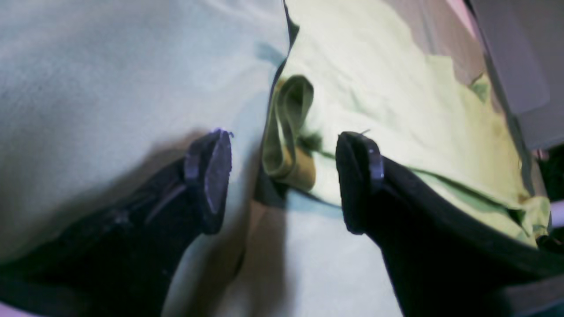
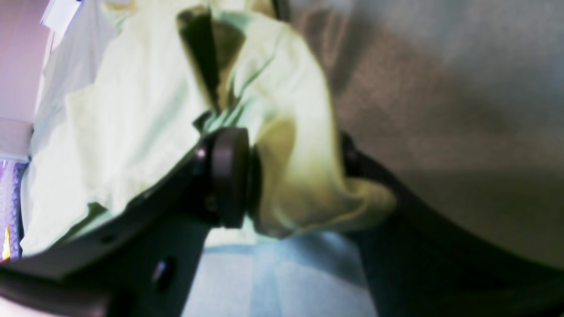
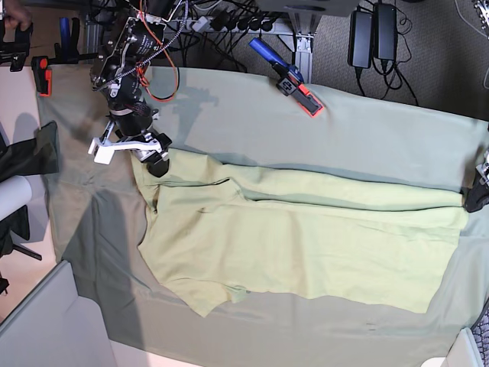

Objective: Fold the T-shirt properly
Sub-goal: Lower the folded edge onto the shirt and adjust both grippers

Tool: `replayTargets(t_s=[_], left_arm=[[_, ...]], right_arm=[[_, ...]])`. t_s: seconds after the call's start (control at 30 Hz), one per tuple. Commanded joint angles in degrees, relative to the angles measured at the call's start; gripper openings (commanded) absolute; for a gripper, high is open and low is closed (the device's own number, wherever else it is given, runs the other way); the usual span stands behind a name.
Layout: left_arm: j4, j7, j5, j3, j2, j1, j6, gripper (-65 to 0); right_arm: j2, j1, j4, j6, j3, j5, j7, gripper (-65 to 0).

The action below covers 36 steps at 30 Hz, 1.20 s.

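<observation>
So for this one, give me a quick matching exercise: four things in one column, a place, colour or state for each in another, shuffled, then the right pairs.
Things
1. T-shirt
2. table cloth
3. right gripper
4. left gripper

Descriptions
A. dull grey-green, covering the table
B. jaws apart, with a rolled edge of fabric between them
C. pale yellow-green, spread wide across the table
D. closing on a bunched corner of fabric

Pairs: 1-C, 2-A, 3-D, 4-B
</observation>
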Motion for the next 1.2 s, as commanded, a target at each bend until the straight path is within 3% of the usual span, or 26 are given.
replayTargets(t_s=[0.0,0.33,0.53,0.7,0.73,0.8,0.87,0.93,1.03,1.17], left_arm=[[0.68,-1.53,-1.2,-0.28,-1.14,-0.81,-0.56,-24.2],[0.68,-0.7,-2.16,1.84,2.6,-1.16,-0.56,-24.2],[0.68,-0.55,-0.17,2.19,2.8,-4.11,-0.56,-24.2],[0.68,-0.7,1.92,6.29,2.78,-4.94,-0.56,-24.5],[0.68,-0.92,3.04,7.13,2.82,-4.94,-0.56,-26.5],[0.68,-1.14,5.03,8.13,2.82,-4.92,-0.56,-39.4],[0.68,-1.16,5.77,8.13,2.8,-4.92,-0.56,-53.9],[0.68,-1.44,5.75,8.13,2.78,-4.92,-0.56,-64.2],[0.74,-0.59,5.64,8.13,2.73,-4.94,-0.56,-65.0],[1.77,5.86,1.18,8.13,1.92,-4.92,-0.56,-65.0]], right_arm=[[-0.02,0.15,0.28,1.07,-0.35,0.24,-1.75,-39.4],[-0.02,0.13,0.28,1.07,-0.37,0.24,-1.79,-39.4],[0.0,0.13,0.28,1.07,-0.37,0.24,-2.43,-39.4],[-0.02,0.15,0.28,1.07,-0.37,0.26,-2.58,-39.4],[-0.02,0.15,0.28,1.07,-0.39,0.26,-2.58,-39.5],[0.0,0.15,0.28,1.07,-0.44,0.26,-2.58,-44.5],[0.0,0.13,0.28,1.07,-0.42,0.76,-2.58,-54.4],[0.0,0.15,0.28,1.07,-0.44,1.77,-2.58,-65.0],[0.02,0.15,0.28,1.81,-0.42,3.52,-2.62,-65.0],[0.15,0.13,1.46,4.09,-0.42,5.38,-4.59,-65.0]])
